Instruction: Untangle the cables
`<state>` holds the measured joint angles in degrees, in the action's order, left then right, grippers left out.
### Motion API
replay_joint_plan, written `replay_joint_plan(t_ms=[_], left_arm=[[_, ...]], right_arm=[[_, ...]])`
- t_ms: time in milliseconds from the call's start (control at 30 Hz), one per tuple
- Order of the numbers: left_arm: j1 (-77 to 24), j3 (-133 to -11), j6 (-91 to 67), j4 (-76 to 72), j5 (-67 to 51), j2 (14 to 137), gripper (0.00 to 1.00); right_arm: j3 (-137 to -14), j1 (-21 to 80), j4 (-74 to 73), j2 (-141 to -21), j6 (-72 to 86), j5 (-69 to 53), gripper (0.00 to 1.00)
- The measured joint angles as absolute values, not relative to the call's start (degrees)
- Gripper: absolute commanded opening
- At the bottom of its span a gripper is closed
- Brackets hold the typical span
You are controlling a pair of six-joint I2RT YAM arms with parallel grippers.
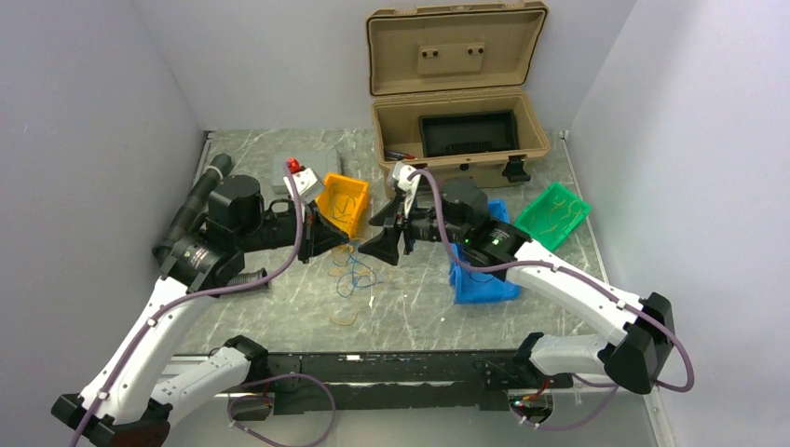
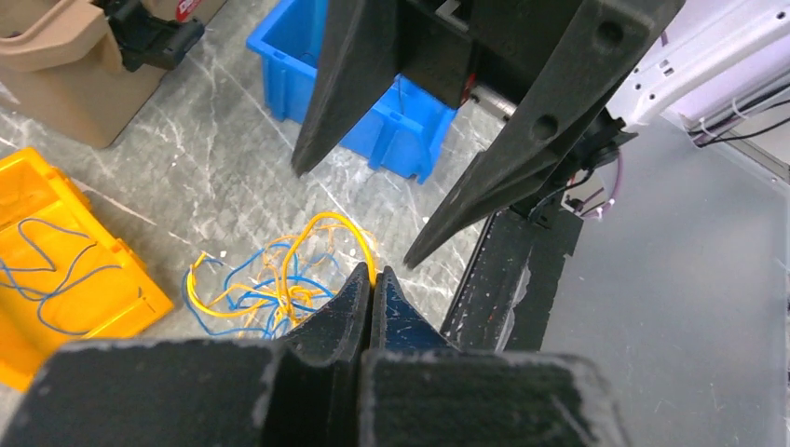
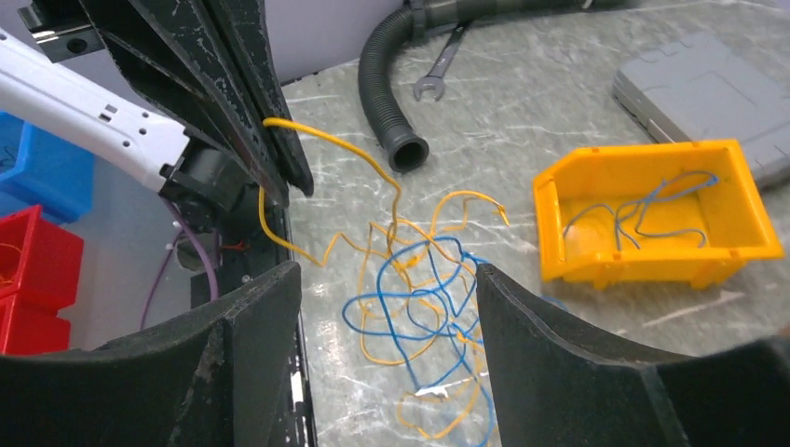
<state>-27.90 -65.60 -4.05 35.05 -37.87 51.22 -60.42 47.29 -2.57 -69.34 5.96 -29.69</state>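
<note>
**A:** Cables (image 3: 419, 289) check, anyone? We're seeing a loose yellow-and-blue heap lying flat on the worktop (image 1: 279, 307), in the gap between the two arms and near the yellow bin (image 3: 652, 214).

**B:** Same read here. We can't give the heap a real heading, since the loops go every way. From the top it looks a bit longer from the near edge toward the back than across. One yellow strand (image 3: 321, 138) does have a direction: it climbs out of the heap and runs up to the left fingers (image 2: 359, 298).

**A:** Yep, we see those clenched tight, tips together, with that strand pinched right at the tips. The rest of the heap sits below and just beside them.

**B:** And the right fingers (image 3: 251, 345) are spread wide, gripping nothing. From the wrist view the heap lies under the gap between them, clear of both as far as we can tell.

**A:** A few blue wires sit in the yellow bin too, apart from the heap.
</note>
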Motion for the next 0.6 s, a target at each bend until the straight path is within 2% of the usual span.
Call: replay_joint_plan(t_ms=[233, 400, 433, 467, 533, 600], left_arm=[[-28.51, -65.60, -4.29, 34.83, -39.62, 50.92, 0.00], [-28.67, -66.13, -4.84, 34.52, -39.86, 50.43, 0.00], [-28.67, -66.30, -5.06, 34.52, -39.88, 50.30, 0.00], [-28.67, -66.52, -5.17, 34.50, -39.88, 50.13, 0.00], [-28.71, -66.78, -5.32, 34.11, -39.92, 49.60, 0.00], [-28.73, -66.89, -5.41, 33.69, -39.83, 49.10, 0.00]], right_arm=[[-60.23, 51.00, 2.26, -74.24, 4.60, -28.67, 0.73], [-57.91, 52.14, 5.76, -76.60, 4.27, -26.70, 0.67], [-57.25, 52.25, 6.50, -77.01, 4.25, -26.22, 0.63], [-56.60, 52.36, 7.25, -77.49, 4.27, -25.85, 0.54], [-55.42, 52.56, 8.78, -78.52, 4.32, -25.26, 0.29], [-54.17, 52.66, 9.85, -79.22, 4.43, -24.27, 0.12]])
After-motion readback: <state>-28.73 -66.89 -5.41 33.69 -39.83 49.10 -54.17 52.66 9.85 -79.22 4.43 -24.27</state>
